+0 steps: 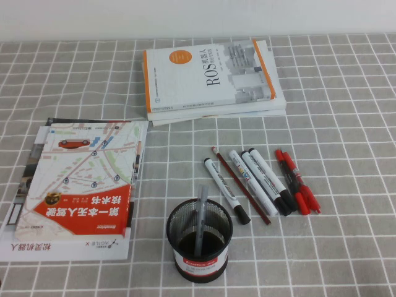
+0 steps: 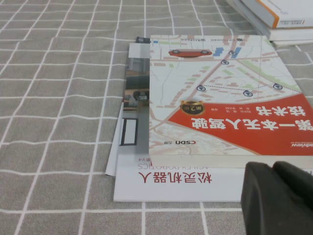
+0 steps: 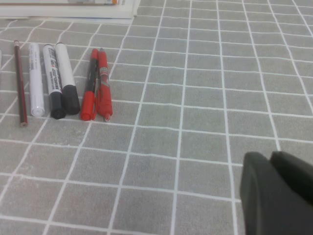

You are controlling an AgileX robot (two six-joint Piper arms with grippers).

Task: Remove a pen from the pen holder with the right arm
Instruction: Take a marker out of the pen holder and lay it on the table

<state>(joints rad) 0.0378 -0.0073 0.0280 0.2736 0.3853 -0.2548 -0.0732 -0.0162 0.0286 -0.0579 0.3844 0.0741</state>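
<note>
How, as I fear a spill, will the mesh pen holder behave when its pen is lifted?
The pen holder looks light, near-empty mesh, so it may tip or drag. The leaning grey pen could catch its rim. Left gripper hangs by the map book, right gripper near the markers.

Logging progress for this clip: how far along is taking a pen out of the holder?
Done: nothing visible; one grey pen stands in the holder. In hand: nothing; the right pincer, shut, is over bare cloth, apart from the red pens; the left pincer, shut, is by the book. Left: reach, grasp, lift out.
</note>
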